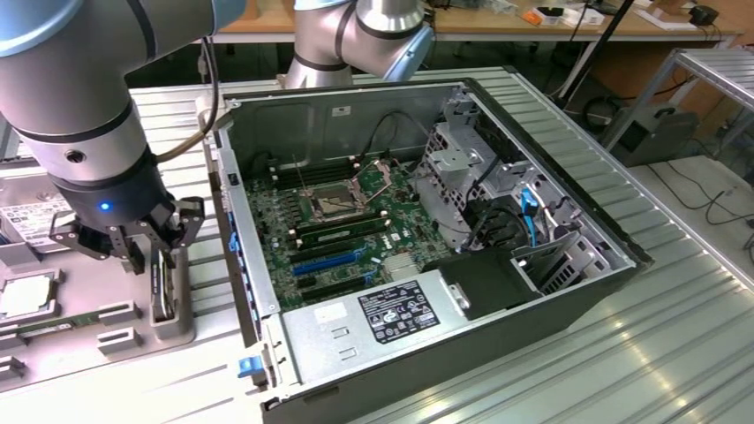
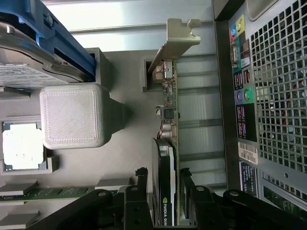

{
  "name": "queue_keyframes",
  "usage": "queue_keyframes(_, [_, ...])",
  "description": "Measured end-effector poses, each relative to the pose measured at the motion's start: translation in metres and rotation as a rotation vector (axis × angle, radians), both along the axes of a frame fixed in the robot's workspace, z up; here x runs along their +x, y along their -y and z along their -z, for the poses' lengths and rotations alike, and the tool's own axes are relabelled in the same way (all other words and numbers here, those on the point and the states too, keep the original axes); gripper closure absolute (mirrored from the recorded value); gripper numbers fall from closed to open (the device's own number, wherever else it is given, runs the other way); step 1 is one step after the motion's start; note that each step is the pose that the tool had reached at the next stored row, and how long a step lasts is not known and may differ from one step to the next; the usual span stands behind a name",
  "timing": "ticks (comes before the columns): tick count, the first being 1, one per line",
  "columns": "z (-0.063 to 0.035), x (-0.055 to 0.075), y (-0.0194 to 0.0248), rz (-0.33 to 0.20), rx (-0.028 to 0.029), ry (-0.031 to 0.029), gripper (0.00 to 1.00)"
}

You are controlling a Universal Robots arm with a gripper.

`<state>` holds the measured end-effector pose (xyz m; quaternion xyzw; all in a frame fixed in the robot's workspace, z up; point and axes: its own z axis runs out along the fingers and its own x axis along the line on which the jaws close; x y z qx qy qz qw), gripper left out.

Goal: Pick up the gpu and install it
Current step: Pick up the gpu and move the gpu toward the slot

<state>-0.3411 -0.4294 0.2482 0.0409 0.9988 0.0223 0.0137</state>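
The gpu [image 1: 164, 287] stands on edge in a slot of the grey parts tray [image 1: 83, 265], at the exterior view's left beside the open computer case [image 1: 613, 256]. In the wrist view the gpu [image 2: 169, 112] shows as a thin card with a black face and a pale metal bracket [image 2: 176, 36] at its far end. My gripper [image 1: 155, 253] hangs straight down over it. The gripper [image 2: 163, 175] has one black finger on each side of the card's near end. Its jaws are part shut around the card.
The case lies open with its motherboard [image 1: 342, 221] and blue slots [image 1: 320, 261] exposed. On the tray near the gpu are a hard drive in a blue frame [image 2: 33, 67], a grey block [image 2: 74, 115], a processor chip [image 2: 21, 146] and a green memory stick [image 2: 43, 193]. The case's rear panel [image 2: 268, 96] is close beside the card.
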Motion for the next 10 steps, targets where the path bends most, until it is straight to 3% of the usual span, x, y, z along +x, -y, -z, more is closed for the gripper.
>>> queue_keyframes(10, [0.0008,0.0000,0.0000,0.000,-0.0007,0.0000,0.61])
